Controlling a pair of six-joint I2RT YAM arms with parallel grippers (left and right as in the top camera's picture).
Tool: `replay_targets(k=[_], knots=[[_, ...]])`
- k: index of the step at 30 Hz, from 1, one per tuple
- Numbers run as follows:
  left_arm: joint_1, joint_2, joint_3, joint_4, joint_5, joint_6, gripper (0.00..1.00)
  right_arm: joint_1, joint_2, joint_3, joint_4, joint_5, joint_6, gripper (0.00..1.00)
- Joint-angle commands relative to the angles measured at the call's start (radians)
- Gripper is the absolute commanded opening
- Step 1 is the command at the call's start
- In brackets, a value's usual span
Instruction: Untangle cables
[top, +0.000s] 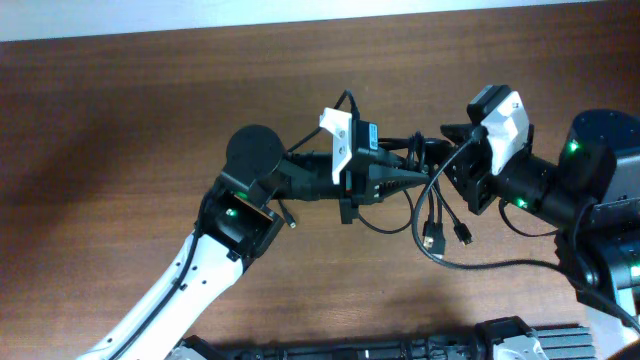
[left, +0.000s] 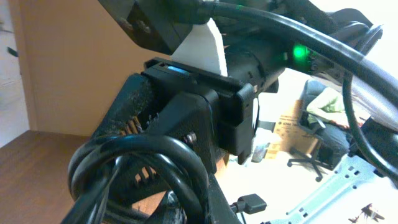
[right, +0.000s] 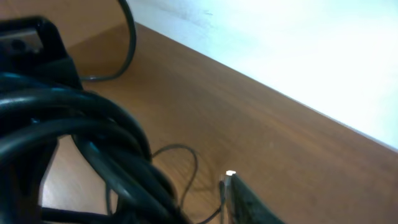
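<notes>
Your left tool (top: 412, 180) pinches narrow on the cables (top: 436, 205), bunched between it and the right tool (top: 448, 152); their plugs (top: 432, 240) hang over the tabletop (top: 150, 120). You cannot tell the right tool's grip.

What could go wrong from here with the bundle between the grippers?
1. The cables bunch tightly between the left gripper and right gripper; pulling apart may cinch the tangle.
2. The free plugs could snag on the loose loop.
3. Cable fills both wrist views, so grip is hard to verify.

Glossy, smooth black plastic-sheathed cables (right: 87, 118) hang above a matt wood-grain table (top: 150, 120).
</notes>
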Motion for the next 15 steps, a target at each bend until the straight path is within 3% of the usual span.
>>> replay_targets(k=[1,11,15], knots=[[-0.029,-0.011,0.01,0.025,0.113,-0.013,0.0,-0.01,0.01,0.01,0.014,0.244,0.149,0.07],[0.073,-0.011,0.01,0.135,0.188,-0.013,0.0,-0.01,0.01,0.01,0.004,0.267,0.165,0.04],[0.111,-0.012,0.01,0.135,0.212,-0.014,0.39,-0.01,0.01,0.01,0.004,0.266,0.164,0.04]])
